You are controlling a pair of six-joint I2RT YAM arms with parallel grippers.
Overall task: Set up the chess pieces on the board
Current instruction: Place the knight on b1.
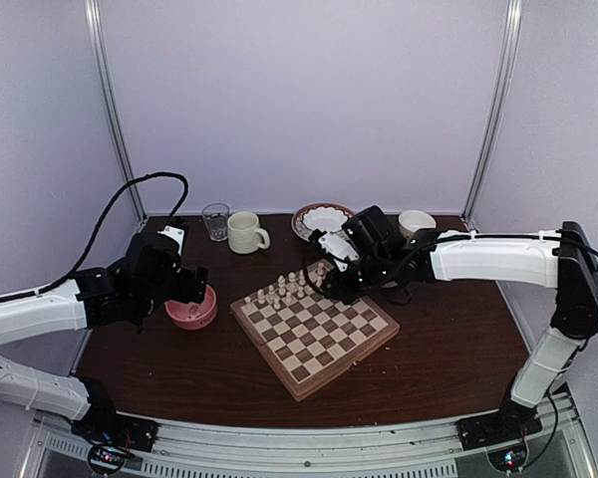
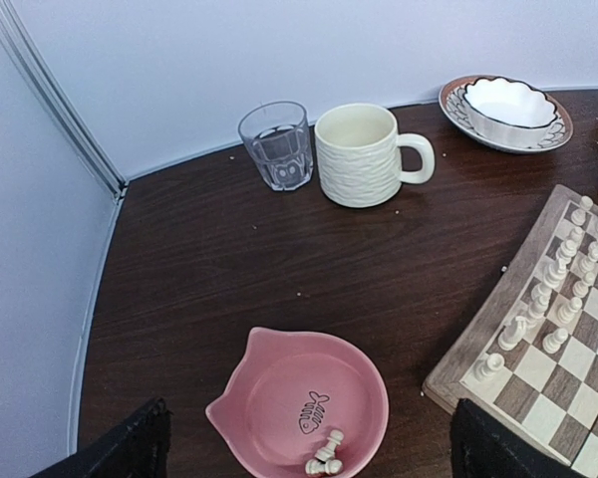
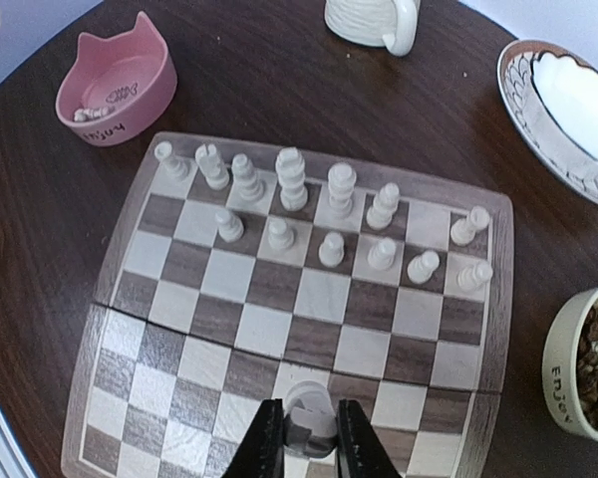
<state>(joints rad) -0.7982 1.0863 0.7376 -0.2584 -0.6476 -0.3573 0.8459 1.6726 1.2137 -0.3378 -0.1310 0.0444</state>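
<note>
The checkered board (image 1: 319, 339) lies mid-table, also in the right wrist view (image 3: 279, 329). Two rows of cream chess pieces (image 3: 291, 179) stand along its far edge; they also show in the top view (image 1: 284, 289) and the left wrist view (image 2: 553, 289). My right gripper (image 3: 309, 443) is shut on one cream chess piece (image 3: 309, 406) and holds it above the board's near squares. My left gripper (image 2: 309, 453) is open above the pink cat-ear bowl (image 2: 279, 383), its fingers (image 2: 130, 453) either side. A few chess pieces (image 2: 326, 458) lie in that bowl.
A clear glass (image 2: 276, 144) and a cream mug (image 2: 359, 154) stand at the back. A patterned plate with a white bowl (image 2: 506, 105) is at the back right. A cream bowl of brown pellets (image 3: 588, 363) sits right of the board.
</note>
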